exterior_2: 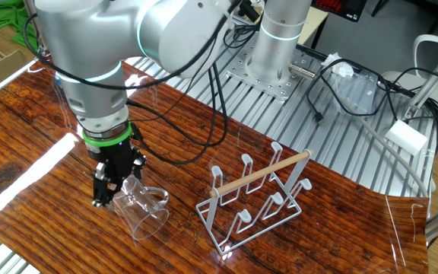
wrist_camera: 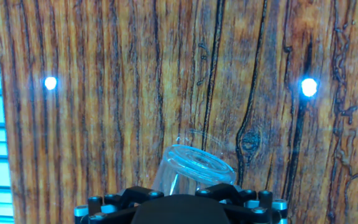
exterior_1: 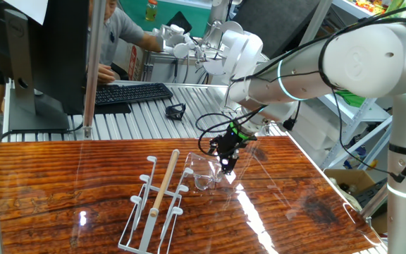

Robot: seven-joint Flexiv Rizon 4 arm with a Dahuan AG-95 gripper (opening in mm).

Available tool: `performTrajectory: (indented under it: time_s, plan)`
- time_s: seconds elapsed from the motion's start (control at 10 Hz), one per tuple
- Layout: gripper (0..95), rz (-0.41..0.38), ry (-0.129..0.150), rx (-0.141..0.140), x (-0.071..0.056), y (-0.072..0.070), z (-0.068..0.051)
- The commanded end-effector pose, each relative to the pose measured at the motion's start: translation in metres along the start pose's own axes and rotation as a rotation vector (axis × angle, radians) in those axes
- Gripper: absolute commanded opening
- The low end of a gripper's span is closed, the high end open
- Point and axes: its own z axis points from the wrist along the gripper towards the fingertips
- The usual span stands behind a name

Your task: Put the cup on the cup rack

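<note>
The clear glass cup (exterior_2: 139, 209) is lying on its side on the wooden table, left of the rack. It also shows in one fixed view (exterior_1: 203, 178) and in the hand view (wrist_camera: 191, 169), where one round end points away from the hand. My gripper (exterior_2: 106, 192) is at the cup's near end, and its jaws are open; it also shows in one fixed view (exterior_1: 227, 166). The fingertips are hidden in the hand view. The white wire cup rack (exterior_2: 258, 199) with its wooden handle bar stands on the table to the cup's right, also in one fixed view (exterior_1: 157, 201). Its pegs are bare.
The table's wooden top (exterior_2: 36, 190) meets a ribbed metal surface (exterior_2: 333, 129) behind the rack, where cables and a white box (exterior_2: 405, 137) lie. In one fixed view a keyboard (exterior_1: 129, 92), a monitor and a seated person are at the back.
</note>
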Motion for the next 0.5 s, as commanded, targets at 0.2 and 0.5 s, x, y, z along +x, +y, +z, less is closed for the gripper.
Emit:
performTrajectory:
  time_s: [0.2, 0.5]
  plan:
    - [95.0, -0.013, -0.011, -0.005, 0.0, -0.001, 0.002]
    - [95.0, -0.032, -0.054, -0.027, -0.001, -0.004, 0.011]
